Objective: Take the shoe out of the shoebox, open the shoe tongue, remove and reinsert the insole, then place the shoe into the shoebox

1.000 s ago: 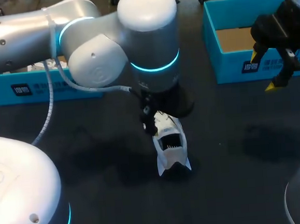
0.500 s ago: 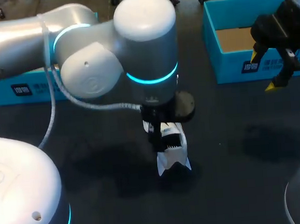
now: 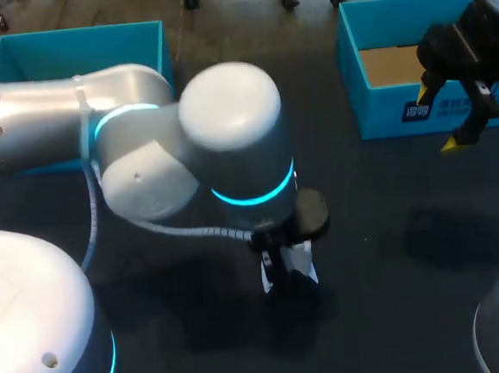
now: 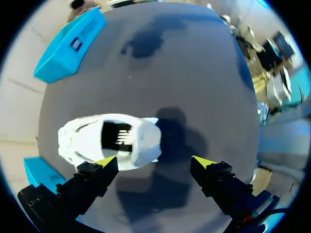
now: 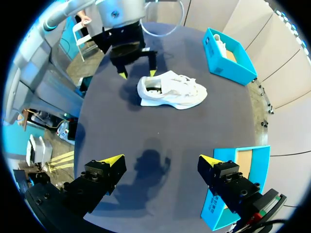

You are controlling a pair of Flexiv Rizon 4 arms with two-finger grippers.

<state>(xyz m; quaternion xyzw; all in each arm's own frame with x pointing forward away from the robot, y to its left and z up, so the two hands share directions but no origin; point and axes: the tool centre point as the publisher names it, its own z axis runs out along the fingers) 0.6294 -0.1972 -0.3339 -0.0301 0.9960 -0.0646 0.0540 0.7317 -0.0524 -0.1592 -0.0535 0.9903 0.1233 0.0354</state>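
Left wrist view: the left gripper (image 4: 155, 164) hangs with its fingers spread and empty above the white shoe (image 4: 109, 143), which rests on the dark surface (image 4: 160, 63). One yellow tip sits over the shoe's edge, the other over bare surface. Descending this far off-centre, a finger could shove or tip the unbraced shoe. The right gripper (image 3: 439, 120), also spread and empty, hovers well apart by the blue shoebox (image 3: 382, 111).

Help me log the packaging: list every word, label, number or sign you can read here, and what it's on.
Right shoebox, front wall: dark label with white marks, too small and blurred to read.
Left wrist view, labelled shoebox: dark label, unreadable too.
Shoe: no print visible.
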